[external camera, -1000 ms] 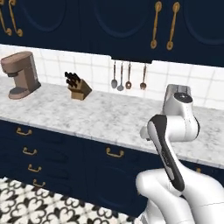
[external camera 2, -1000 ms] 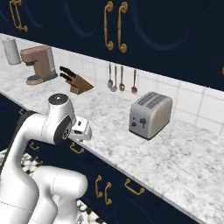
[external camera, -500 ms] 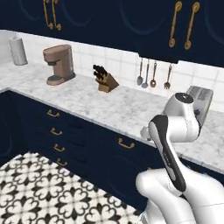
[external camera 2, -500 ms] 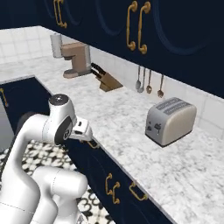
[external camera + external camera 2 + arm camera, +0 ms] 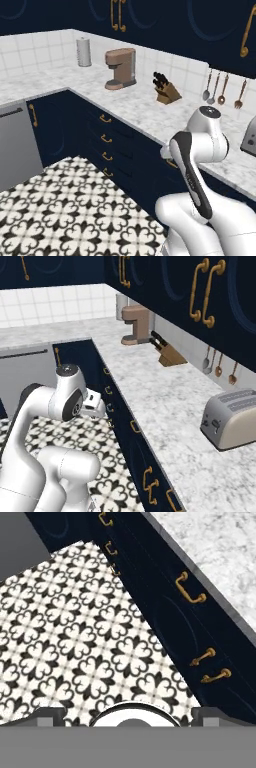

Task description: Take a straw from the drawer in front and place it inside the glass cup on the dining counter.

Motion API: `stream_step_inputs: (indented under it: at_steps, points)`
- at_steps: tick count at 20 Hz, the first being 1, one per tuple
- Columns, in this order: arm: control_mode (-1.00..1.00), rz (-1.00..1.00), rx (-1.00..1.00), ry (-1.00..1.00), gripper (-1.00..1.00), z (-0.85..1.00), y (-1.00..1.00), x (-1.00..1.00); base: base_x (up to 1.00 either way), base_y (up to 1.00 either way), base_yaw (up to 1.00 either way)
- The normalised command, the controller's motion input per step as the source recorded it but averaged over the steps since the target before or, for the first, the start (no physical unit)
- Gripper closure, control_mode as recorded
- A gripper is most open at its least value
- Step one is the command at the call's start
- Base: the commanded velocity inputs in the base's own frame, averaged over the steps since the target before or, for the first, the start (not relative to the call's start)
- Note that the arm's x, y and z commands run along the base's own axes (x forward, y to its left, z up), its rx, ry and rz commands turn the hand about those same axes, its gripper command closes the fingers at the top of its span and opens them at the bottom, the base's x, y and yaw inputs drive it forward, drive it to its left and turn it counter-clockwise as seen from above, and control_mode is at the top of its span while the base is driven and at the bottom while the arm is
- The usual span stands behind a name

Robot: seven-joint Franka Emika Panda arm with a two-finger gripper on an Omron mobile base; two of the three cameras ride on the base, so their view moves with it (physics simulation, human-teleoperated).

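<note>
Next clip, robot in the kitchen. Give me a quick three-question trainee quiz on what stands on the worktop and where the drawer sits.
1. True or false: the toaster stands left of the knife block in the right base view.
2. What hangs on the wall beside the knife block? A) utensils B) towels C) mugs
3. Fill in: the drawer with the curved brass handle sits under the marble ____.

Key: 1 false; 2 A; 3 worktop.
</note>
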Motion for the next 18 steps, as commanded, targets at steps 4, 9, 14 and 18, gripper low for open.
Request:
stream_step_inputs:
  at_steps: [4,9,14,18]
  points:
    - [-1.00,0.18,-0.08,0.09,-1.00,-0.24,-0.02,0.32,0.00,0.00,0.00]
    - [-1.00,-0.01,-0.30,0.34,-1.00,-0.14,0.05,0.98,0.00,0.00,0.00]
    - [-1.00,-0.07,-0.38,0.41,-1.00,-0.11,0.00,0.99,0.00,0.00,0.00]
    - [-1.00,0.03,-0.44,0.30,-1.00,-0.63,-0.19,0.53,0.00,0.00,0.00]
